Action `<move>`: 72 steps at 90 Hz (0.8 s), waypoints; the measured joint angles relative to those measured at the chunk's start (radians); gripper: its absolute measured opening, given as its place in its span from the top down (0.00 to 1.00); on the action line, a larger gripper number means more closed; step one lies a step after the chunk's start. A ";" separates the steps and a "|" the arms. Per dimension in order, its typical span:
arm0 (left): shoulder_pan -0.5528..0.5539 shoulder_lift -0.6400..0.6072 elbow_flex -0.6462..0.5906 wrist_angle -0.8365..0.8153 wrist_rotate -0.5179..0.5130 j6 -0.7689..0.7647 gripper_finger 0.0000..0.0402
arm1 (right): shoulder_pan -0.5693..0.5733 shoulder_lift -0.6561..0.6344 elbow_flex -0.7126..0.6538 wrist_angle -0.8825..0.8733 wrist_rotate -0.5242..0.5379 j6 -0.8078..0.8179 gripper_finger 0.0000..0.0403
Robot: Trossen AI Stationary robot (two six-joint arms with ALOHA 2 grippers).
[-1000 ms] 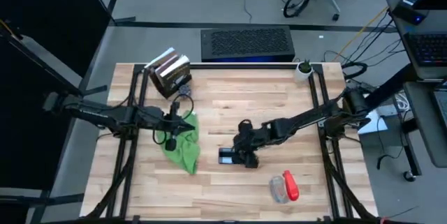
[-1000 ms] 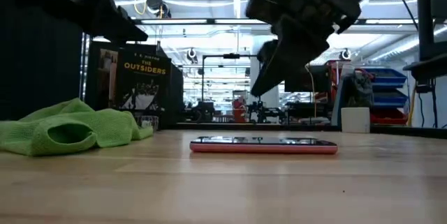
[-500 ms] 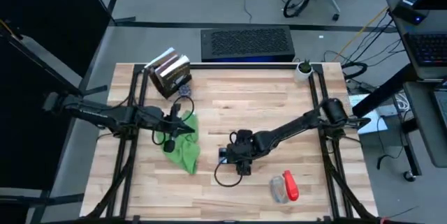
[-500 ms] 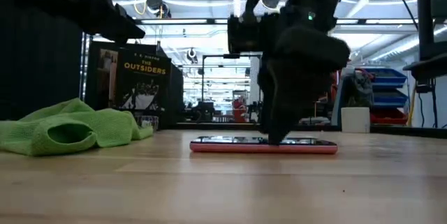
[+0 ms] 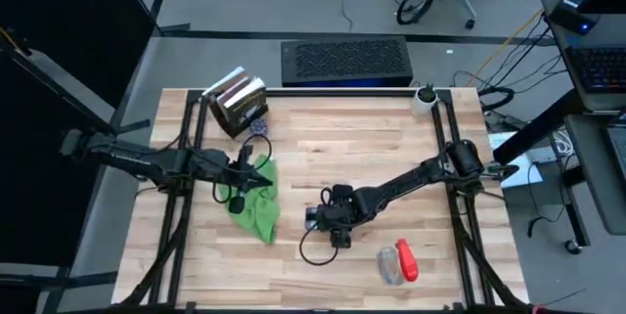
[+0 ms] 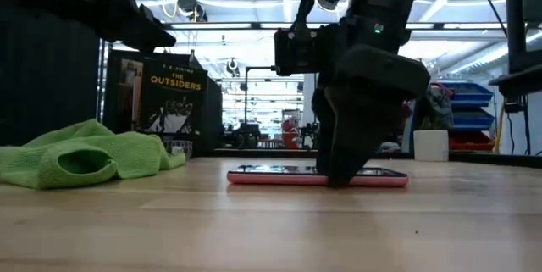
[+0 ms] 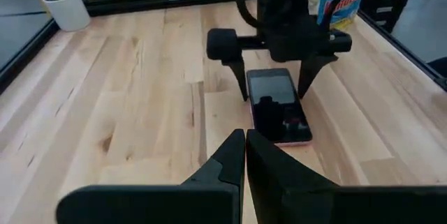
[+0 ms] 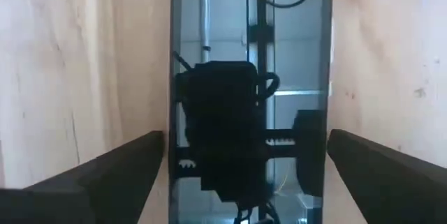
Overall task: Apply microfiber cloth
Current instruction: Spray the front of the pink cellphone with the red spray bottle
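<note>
Right gripper straddles phone, fingers spread, ungrasped.
Microfiber cloth lies crumpled at table's left side; left gripper hovers above it, fingers pressed together.

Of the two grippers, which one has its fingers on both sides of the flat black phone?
The right gripper: its open fingers straddle the flat black phone on the wooden table. The left gripper is shut, over the green microfiber cloth.

The book standing at the back of the bench reads "THE OUTSIDERS" on its dark cover; the smaller line above is illegible.
</note>
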 joint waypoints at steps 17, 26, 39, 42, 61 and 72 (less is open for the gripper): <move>0.000 0.000 0.000 0.000 0.000 -0.003 1.00 | -0.003 0.012 -0.002 0.007 -0.026 0.000 0.06; 0.000 0.000 0.000 0.000 0.000 -0.003 1.00 | -0.004 0.014 -0.003 0.003 -0.046 0.017 0.15; 0.000 0.000 0.000 0.000 0.000 -0.003 1.00 | -0.003 0.012 -0.003 0.000 -0.038 0.041 0.23; 0.000 0.000 0.000 0.000 0.000 -0.003 1.00 | -0.003 0.010 -0.004 0.000 -0.039 0.043 0.23; 0.000 0.000 0.000 0.002 0.000 -0.003 1.00 | -0.004 -0.028 -0.008 -0.005 -0.043 0.051 0.23; 0.000 0.000 0.000 0.020 0.000 -0.003 1.00 | -0.004 -0.082 -0.012 -0.018 -0.029 0.053 0.32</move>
